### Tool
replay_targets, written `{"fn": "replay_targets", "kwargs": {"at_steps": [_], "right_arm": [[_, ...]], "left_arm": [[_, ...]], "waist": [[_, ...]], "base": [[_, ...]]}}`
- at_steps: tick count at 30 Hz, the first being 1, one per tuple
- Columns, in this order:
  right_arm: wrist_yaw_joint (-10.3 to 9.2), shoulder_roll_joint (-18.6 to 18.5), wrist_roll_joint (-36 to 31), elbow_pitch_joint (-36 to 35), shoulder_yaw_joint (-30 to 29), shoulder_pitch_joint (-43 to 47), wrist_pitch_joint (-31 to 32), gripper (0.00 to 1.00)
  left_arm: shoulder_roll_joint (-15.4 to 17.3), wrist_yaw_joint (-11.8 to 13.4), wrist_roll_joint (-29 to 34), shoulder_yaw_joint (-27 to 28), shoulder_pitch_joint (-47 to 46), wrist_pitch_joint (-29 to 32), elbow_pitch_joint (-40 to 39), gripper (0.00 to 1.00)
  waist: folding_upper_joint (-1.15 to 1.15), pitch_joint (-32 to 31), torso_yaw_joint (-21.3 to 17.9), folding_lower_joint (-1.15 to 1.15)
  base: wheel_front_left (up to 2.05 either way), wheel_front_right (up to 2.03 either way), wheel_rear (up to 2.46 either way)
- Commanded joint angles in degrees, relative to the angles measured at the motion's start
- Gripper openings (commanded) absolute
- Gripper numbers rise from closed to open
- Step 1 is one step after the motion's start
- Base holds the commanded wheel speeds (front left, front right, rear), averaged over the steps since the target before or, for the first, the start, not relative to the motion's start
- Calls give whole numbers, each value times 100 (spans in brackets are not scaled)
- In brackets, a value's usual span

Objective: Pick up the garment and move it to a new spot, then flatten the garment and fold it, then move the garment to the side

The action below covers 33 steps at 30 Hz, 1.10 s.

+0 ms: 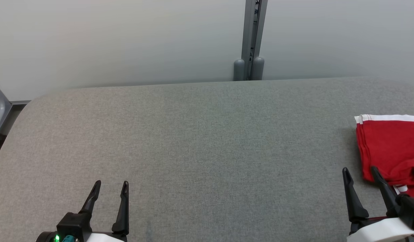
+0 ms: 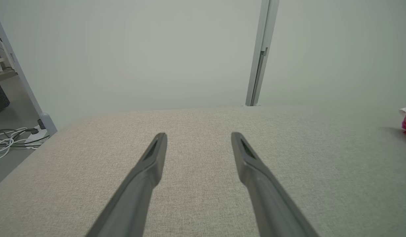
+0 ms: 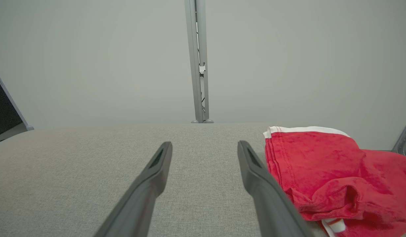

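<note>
The soft red plush garment with a white-trimmed edge (image 1: pixel 391 148) lies in loose layers at the right edge of the grey fabric-covered table (image 1: pixel 207 141). It is just beside the right gripper (image 1: pixel 359 169). That gripper's outer finger overlaps the garment's near corner in the head view, but I cannot tell whether it touches the cloth.

Both grippers have their 2 long dark fingers spread wide and hold nothing. The left gripper (image 1: pixel 112 184) hovers over bare table, well apart from the garment.

The cloth looks light and limp, so it would likely sag and fall open if lifted by 1 point. Its nap should keep it from slipping much between the fingers. The best hold seems to be the stacked white-trimmed hem at the far corner. Taking 2 corners at once, 1 per gripper, would also keep the layers together.
</note>
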Motion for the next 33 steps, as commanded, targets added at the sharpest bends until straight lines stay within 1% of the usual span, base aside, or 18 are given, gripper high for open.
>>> {"fn": "replay_targets", "kwargs": {"at_steps": [1,14,33], "right_arm": [[-2,0,-76,-62,-30,58,27,100],[-2,44,-154,-377,-10,241,172,100],[-2,66,-102,-365,-50,245,164,100]], "left_arm": [[37,-9,-17,5,29,-6,-17,100],[116,37,-105,65,30,-29,12,100],[131,58,-201,21,58,-13,0,100]], "waist": [[0,-16,1,0],[0,-29,-65,0],[0,-48,-8,0]], "base": [[0,0,0],[0,0,0],[0,0,0]]}}
